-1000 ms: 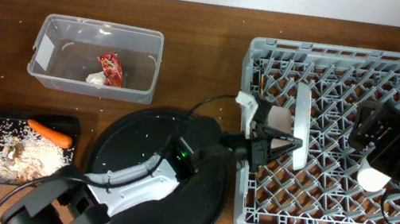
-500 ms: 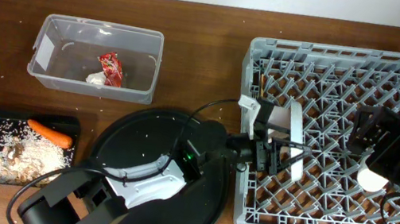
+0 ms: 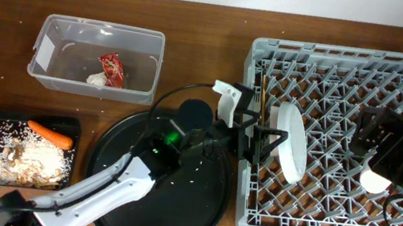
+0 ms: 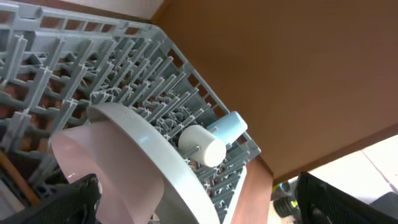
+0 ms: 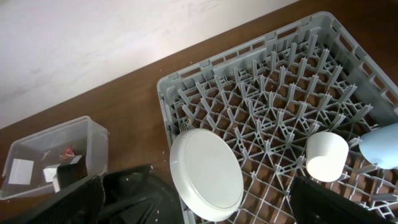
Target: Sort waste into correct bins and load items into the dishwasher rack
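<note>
My left pincer (image 3: 266, 138) is spread wide and grips nothing, with the wide bowl (image 3: 291, 142) just ahead of it, on edge among the pegs of the rack (image 3: 355, 64). I judge the best move is to draw straight back without brushing the rim, so the bowl does not tip. My wrist view shows my fingertips, but I cannot tell whether the bowl's lower edge sits between pegs.

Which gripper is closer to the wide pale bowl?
Left. The left gripper is beside the wide pale bowl, at the left edge of the grey plastic rack; the right gripper hovers over its right side, farther off.
</note>
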{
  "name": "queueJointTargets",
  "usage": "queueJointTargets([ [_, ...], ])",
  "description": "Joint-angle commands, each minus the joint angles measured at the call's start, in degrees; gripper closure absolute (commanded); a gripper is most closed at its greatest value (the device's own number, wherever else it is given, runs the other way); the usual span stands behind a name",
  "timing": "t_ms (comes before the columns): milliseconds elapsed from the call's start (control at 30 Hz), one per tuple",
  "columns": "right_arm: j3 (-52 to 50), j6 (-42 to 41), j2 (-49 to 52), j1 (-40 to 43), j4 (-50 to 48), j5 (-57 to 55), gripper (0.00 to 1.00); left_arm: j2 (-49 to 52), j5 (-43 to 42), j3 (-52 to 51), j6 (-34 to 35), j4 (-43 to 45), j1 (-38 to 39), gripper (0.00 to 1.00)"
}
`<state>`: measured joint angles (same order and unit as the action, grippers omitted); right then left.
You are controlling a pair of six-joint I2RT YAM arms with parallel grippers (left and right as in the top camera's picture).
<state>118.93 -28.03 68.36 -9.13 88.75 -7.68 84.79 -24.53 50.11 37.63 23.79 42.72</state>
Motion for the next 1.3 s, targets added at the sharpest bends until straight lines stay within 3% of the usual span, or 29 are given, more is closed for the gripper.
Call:
queueJointTargets([
  [0,0.7,0.6,-0.1,0.2,0.2,-1.1,0.02,-1.2,1.7,0.0,-2.6,-1.0,0.8,0.02],
  [100,0.7,0.6,-0.1,0.2,0.4,-1.2,0.02,-1.2,5.3,0.1,-4.4,-2.1,4.2,0.10],
  [200,0.7,0.5,-0.1,0.2,0.5,-1.1,0.02,-0.9,5.7,0.1,-6.0,-2.4,7.4,0.38],
  [267,0.7,0.5,-0.1,0.2,0.9,-1.1,0.02,0.6,7.8,0.1,-6.1,-4.2,9.3,0.40],
  [467,0.7,0.6,-0.1,0.2,1.6,-1.2,0.02,2.3,1.1,1.1,-6.1,3.9,11.4,0.47],
  [633,0.7,0.6,-0.1,0.2,1.7,-2.0,0.02,2.3,0.3,1.7,-7.6,-2.5,13.4,0.51],
  [800,0.7,0.6,-0.1,0.2,2.0,-2.0,0.02,2.1,2.9,2.3,-10.1,-2.1,16.1,0.50],
  [833,0.7,0.8,-0.1,0.2,2.0,-2.0,0.02,1.9,3.4,3.2,-11.7,-3.9,16.1,0.44],
  [933,0.7,0.8,-0.1,0.2,1.9,-2.4,0.02,-2.3,13.7,10.7,-16.7,-22.2,16.1,0.43],
  [1033,0.7,0.9,-0.1,0.2,1.9,-2.5,0.02,-6.2,18.3,12.9,-16.4,-28.8,13.9,0.43],
  [1167,0.7,4.0,-0.1,0.2,1.9,-1.5,0.02,-19.8,19.8,13.0,-16.1,-42.5,2.6,0.42],
  [1267,0.7,9.7,-0.1,0.2,0.5,5.9,0.02,-32.8,23.4,14.4,-14.9,-59.5,-11.0,0.38],
])
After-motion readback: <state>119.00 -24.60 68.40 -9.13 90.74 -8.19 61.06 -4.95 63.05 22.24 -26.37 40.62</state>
